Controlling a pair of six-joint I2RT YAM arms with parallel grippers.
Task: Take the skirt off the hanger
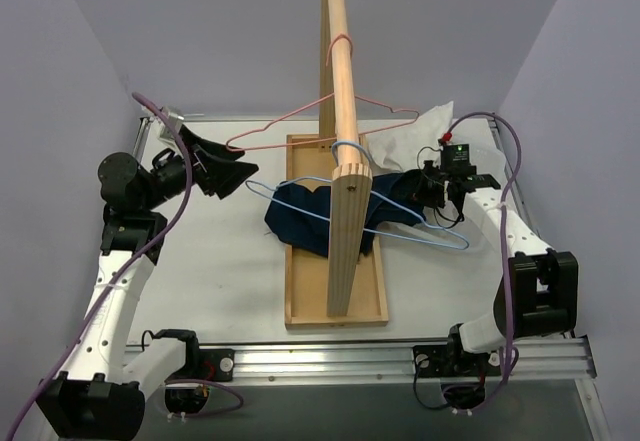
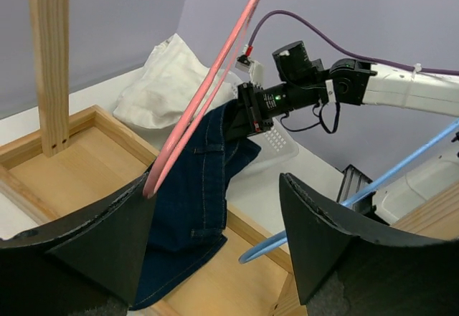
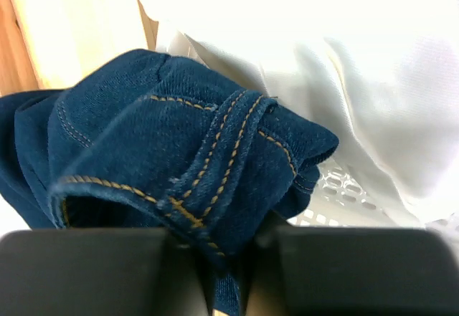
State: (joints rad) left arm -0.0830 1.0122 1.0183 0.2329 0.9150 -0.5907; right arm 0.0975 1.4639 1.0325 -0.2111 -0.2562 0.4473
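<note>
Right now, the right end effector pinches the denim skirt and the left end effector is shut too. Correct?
Not quite. The right end effector pinches the denim skirt, but the left end effector is open, as the left wrist view shows.

- Stand (image 1: 345,221) at centre, on tray (image 1: 305,291)
- Skirt (image 1: 305,216) off the hangers (image 1: 461,243), draped over the tray's right edge
- Upper hanger (image 1: 262,129) farther back
- Cloth (image 1: 425,131) far right, behind skirt
- Left gripper (image 1: 235,166) left of stand
</note>
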